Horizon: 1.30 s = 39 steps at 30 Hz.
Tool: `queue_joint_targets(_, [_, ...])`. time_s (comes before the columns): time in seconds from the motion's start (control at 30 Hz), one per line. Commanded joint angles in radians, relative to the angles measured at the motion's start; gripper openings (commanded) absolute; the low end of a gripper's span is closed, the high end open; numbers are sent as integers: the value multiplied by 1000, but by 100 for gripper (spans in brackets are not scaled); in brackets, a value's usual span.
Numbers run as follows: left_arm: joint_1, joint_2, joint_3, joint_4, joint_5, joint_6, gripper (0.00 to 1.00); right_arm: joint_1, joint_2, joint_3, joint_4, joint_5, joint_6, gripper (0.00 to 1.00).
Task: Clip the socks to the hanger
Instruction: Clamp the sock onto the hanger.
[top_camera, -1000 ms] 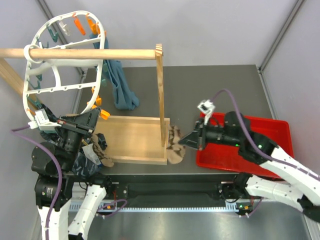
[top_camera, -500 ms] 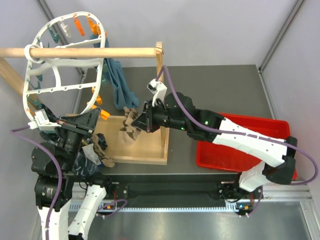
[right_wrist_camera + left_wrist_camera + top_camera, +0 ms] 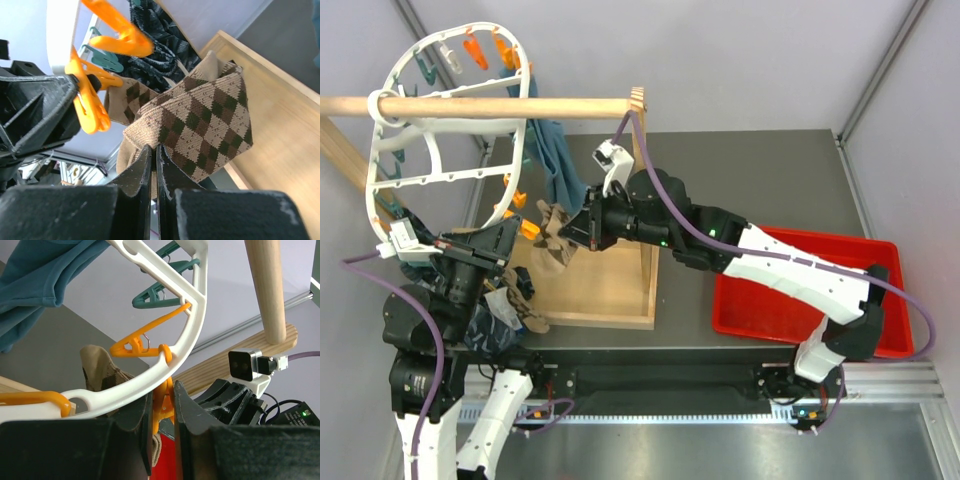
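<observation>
while the left claw (image 3: 163, 390) pinches an orange peg (image 3: 164, 411) on the hanger (image 3: 430, 175), the right claw (image 3: 582, 232) holds a sock (image 3: 200, 130) clamped just beside that peg, over the wooden tray (image 3: 610, 285).

At six o'clock the left gripper (image 3: 163, 394) has its dark jaws closed on an orange peg (image 3: 163, 407) that hangs from the white hanger (image 3: 192, 325). The hanger's rim sweeps from twelve o'clock down to eight. A second orange peg (image 3: 142, 342) juts out near the centre, and teal pegs (image 3: 159, 291) hang toward twelve. A beige sock (image 3: 97, 365) shows behind the rim at nine. A teal cloth (image 3: 35, 275) fills ten o'clock above the grey worktop (image 3: 50, 345). A wooden rod (image 3: 265, 285) stands at two, and a small camera (image 3: 246, 365) sits at three.
</observation>
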Motion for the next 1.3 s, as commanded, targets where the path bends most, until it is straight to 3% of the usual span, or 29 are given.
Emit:
queue_joint_targets(0.0, [1, 9, 10, 27, 16, 0, 0, 24, 19, 84, 27, -24, 5, 0])
queue_joint_targets(0.67, [1, 14, 9, 32, 18, 0, 0, 53, 104, 204, -2, -55, -1, 0])
queue_joint_targets(1.27, [3, 12, 2, 36, 22, 2, 0, 53, 64, 202, 3, -35, -18, 0])
